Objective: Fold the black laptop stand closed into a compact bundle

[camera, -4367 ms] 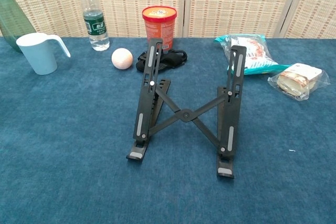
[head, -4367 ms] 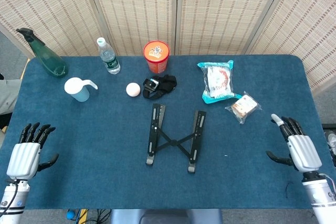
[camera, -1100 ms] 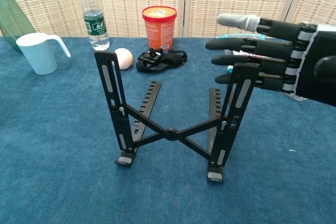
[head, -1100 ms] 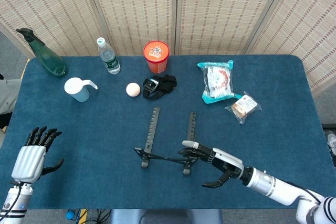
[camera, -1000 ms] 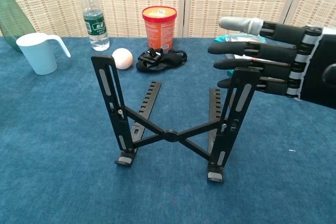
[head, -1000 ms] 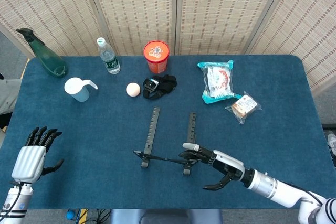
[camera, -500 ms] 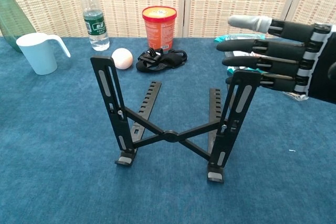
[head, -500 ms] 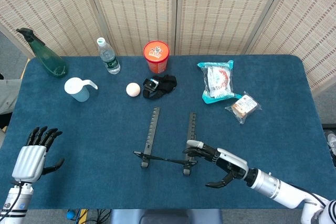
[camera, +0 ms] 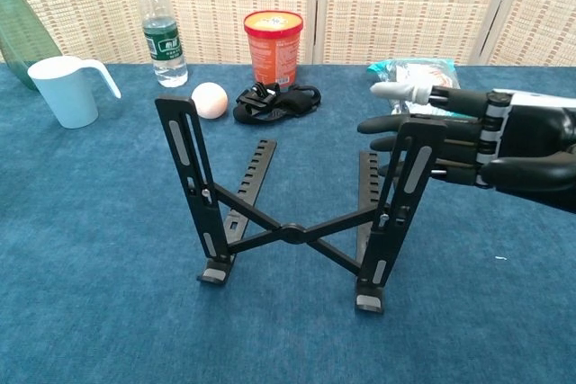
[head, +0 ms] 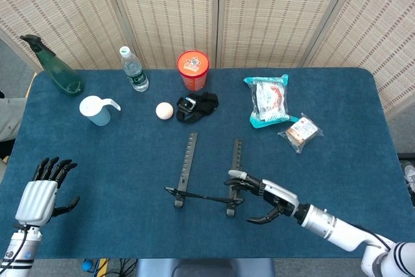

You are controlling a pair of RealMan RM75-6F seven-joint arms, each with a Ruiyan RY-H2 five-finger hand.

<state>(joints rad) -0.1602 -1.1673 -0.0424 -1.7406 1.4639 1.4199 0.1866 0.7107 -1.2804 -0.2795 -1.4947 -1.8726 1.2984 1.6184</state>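
The black laptop stand [camera: 290, 231] stands at the table's middle with both uprights raised and its cross-brace spread wide; from above it shows as two notched rails [head: 188, 160]. My right hand [camera: 468, 146] is at the top of the stand's right upright [camera: 409, 168], fingers stretched out level behind and against it, thumb curled below on the near side. Nothing is clamped between thumb and fingers. In the head view the right hand [head: 269, 199] lies just right of the stand. My left hand [head: 39, 192] hovers at the table's near left corner with fingers apart, holding nothing.
Along the back stand a green spray bottle [head: 55, 69], a water bottle [head: 133, 69], a pale blue cup [head: 97, 109], a small ball [head: 165, 110], an orange tub [head: 193, 69] and a black strap bundle [head: 198, 105]. Two snack packs [head: 269, 100] [head: 302, 132] lie at the right.
The stand's uprights rose from a low slant to nearly vertical. My right hand came in from the right edge, then dropped level with the right upright's top, thumb swinging under. Left hand barely moved.
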